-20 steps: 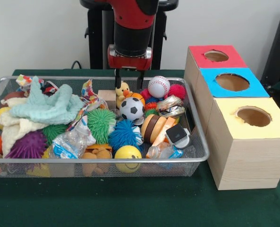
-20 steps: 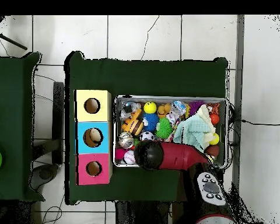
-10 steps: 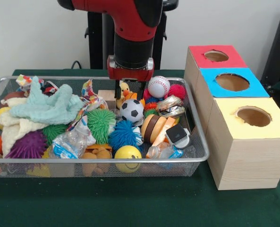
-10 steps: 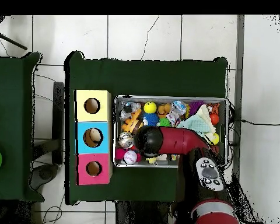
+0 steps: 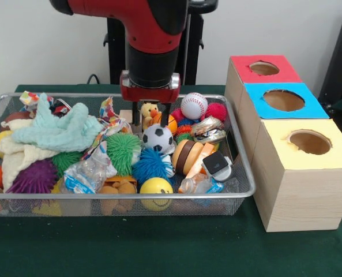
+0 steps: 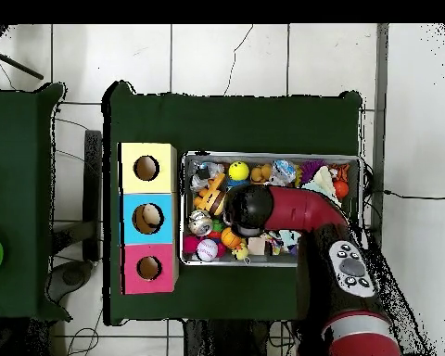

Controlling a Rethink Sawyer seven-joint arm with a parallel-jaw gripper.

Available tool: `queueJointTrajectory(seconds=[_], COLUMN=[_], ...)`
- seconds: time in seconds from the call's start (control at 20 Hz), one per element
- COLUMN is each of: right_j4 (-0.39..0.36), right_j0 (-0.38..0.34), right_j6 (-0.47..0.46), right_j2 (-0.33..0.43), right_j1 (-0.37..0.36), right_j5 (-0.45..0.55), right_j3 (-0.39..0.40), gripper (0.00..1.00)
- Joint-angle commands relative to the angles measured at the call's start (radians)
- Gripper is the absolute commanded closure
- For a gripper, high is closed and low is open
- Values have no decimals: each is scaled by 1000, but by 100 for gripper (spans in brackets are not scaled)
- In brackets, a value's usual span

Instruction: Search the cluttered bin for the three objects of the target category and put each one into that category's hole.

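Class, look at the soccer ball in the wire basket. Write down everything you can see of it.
The soccer ball is small, white with black patches, and smooth-looking. It sits amid the clutter in the basket, towards its right half in the front view. The green spiky ball is on its left, the blue spiky ball is in front, and the end effector hangs just above it, not gripping it.

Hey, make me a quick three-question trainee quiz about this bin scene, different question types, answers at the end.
1. True or false: the pincer hangs over the wire bin.
2. Which box lies nearest the front camera: A red, B blue, C yellow?
3. Fill in: the front view shows a plastic bottle at the bin's near-left and another bottle at its near-____.

Key: 1 true; 2 C; 3 right.
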Motion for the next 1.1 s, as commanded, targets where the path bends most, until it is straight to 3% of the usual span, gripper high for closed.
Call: queueJointTrajectory(seconds=[0.05, 0.45, 0.7, 0.85, 1.1], right_j4=[-96, -149, -168, -174, -185], right_j0=[-92, -154, -171, -179, -156], right_j6=[-245, -318, -282, -235, -193], right_j2=[89, 142, 169, 185, 206], right_j1=[16, 49, 74, 88, 121], right_j5=[187, 260, 219, 144, 129], right_j3=[-130, -230, -212, -171, -173], gripper=[0, 0, 0, 0, 0])
